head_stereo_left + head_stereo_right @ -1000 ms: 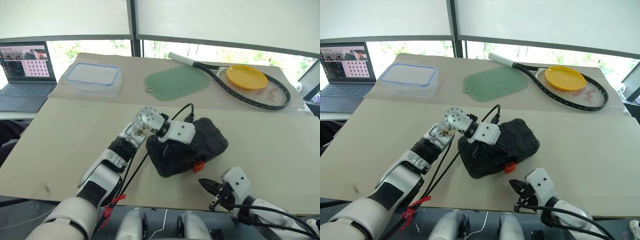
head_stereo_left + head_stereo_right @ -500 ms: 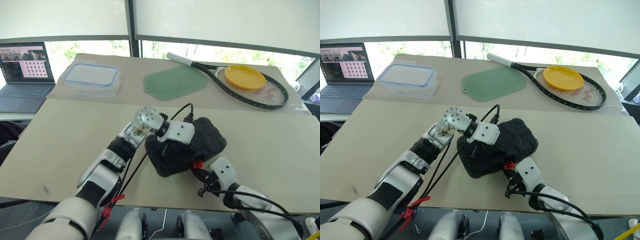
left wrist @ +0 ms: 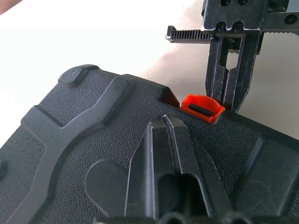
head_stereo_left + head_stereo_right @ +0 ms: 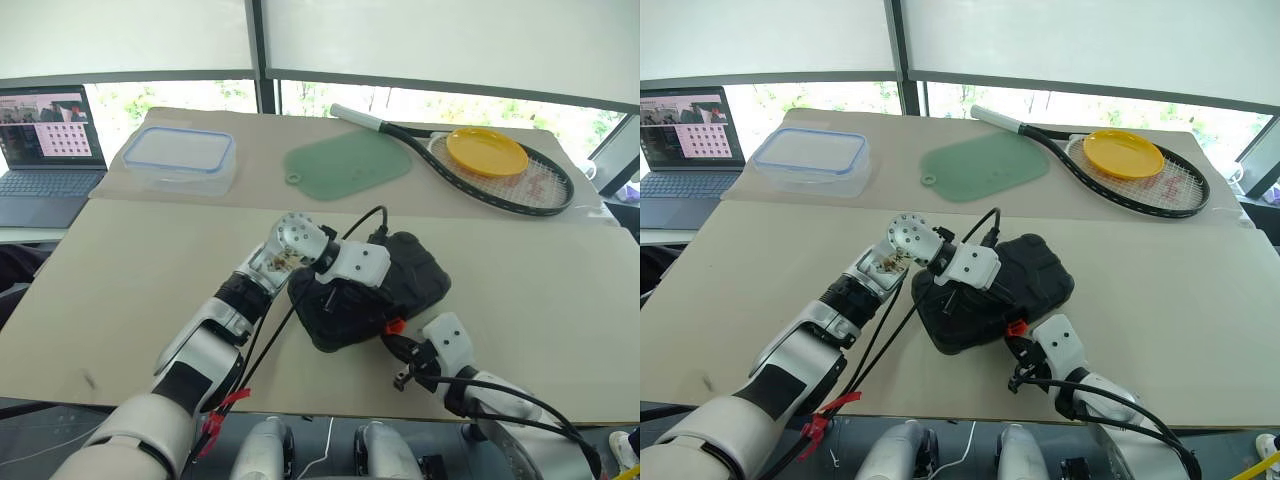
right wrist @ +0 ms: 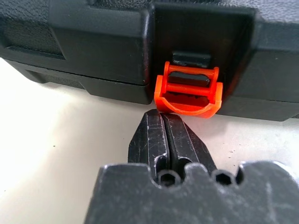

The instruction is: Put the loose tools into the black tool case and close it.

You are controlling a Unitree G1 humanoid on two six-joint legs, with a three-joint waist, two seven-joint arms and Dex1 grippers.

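The closed black moulded-plastic tool case (image 3: 84,154) has a matt, finely pebbled skin with smoother raised ribs, and its small orange latch (image 5: 188,91) is smooth, slightly glossy plastic. The black fingers (image 5: 164,140) of the right gripper (image 5: 164,122) look like dull, scuffed metal or hard plastic, as does the left gripper (image 3: 164,128) lying on the lid. The beige desk (image 4: 130,260) looks matt and smooth like a board, and on it lie a clear glossy plastic food box with a blue rim (image 4: 180,158), a pale green matt flexible mat (image 4: 348,162), a glossy yellow plastic plate (image 4: 487,152) and a black racket with a white wrapped grip (image 4: 500,180).
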